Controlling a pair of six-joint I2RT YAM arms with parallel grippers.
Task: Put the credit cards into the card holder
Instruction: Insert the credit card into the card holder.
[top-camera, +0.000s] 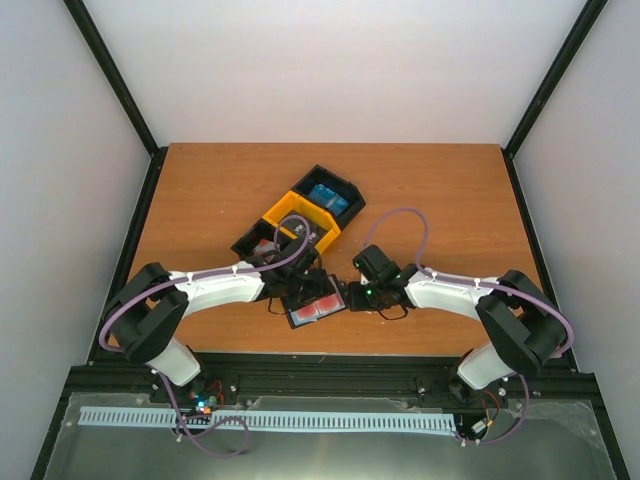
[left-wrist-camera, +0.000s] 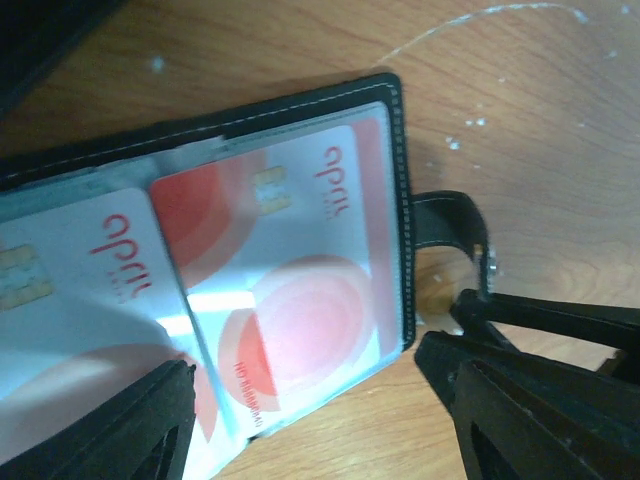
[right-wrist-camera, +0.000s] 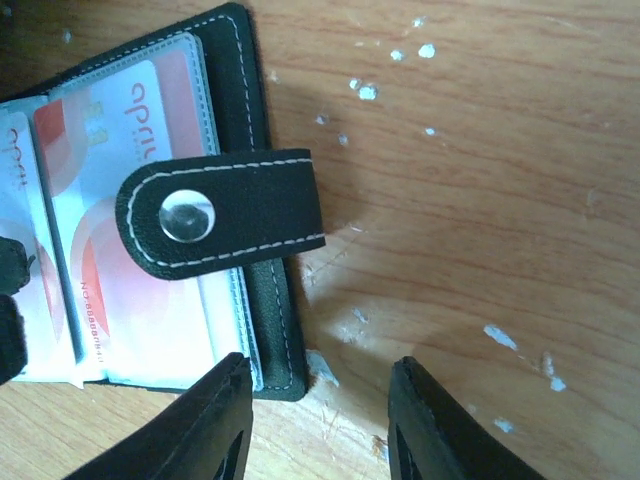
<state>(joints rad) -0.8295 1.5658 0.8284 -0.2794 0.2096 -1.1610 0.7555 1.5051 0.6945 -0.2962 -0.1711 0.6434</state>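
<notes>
Closest to the lens, left hand (left-wrist-camera: 300, 365): spread wide, gripping nothing, straddling the 6 o'clock edge of card holder (left-wrist-camera: 395, 200). Probably parked there to keep the open flap flat on counter (left-wrist-camera: 520, 120). Right hand (right-wrist-camera: 320, 368) likewise released, over bare wood, with the holder's corner just beside it at 10 o'clock. Lies open near the counter's front middle, between both arms. Holds two red-and-white credit cards (left-wrist-camera: 300, 300) side by side under clear pockets, so seemingly little left to load. Closing tab (right-wrist-camera: 225, 215) with metal snap sticking up from the holder's edge. Printed in red on each: a word beginning "apr", rest unclear. Number line along one edge, too small to read.
</notes>
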